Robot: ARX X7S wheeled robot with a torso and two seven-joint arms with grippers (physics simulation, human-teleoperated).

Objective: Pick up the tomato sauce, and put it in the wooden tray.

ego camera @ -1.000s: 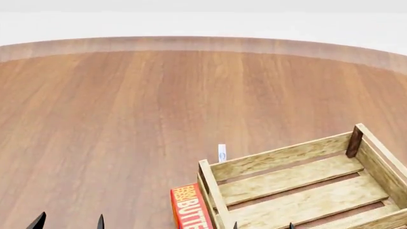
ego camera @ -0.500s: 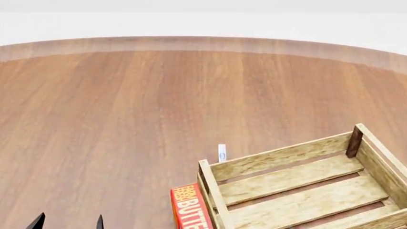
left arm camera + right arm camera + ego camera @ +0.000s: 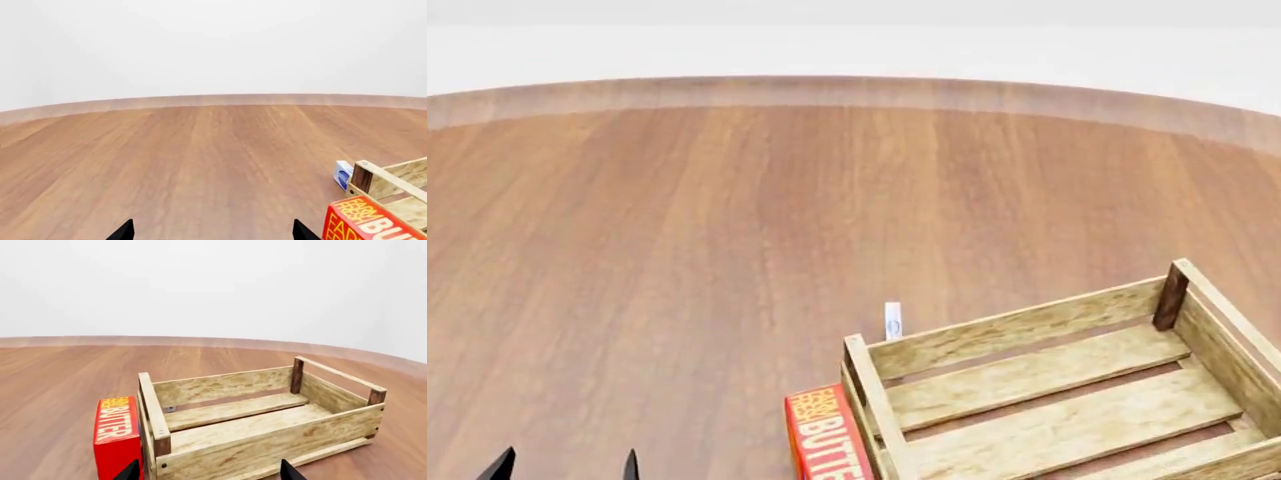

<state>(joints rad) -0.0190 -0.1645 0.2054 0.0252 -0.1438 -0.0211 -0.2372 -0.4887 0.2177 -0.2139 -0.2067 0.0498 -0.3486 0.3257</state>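
At the lower left of the head view, the two dark fingertips of the left gripper (image 3: 565, 466) stand apart over the bare brown wooden tabletop (image 3: 694, 250), holding nothing; the left wrist view shows the same tips spread wide. Further right, a red butter box (image 3: 825, 437) with yellow lettering stands upright, touching the crate's near-left end. Just behind the crate's left corner post sits a small white and blue box (image 3: 893, 320), well away from the far wall. The light rough wooden slatted tray (image 3: 1014, 340) fills the lower right, its long axis running from the butter box rightward and slightly away from the robot, with slats bare inside. The right gripper (image 3: 209, 471) shows only in its wrist view, tips parted and empty, just before the tray's near wall. The tomato sauce can appears in none of the views.
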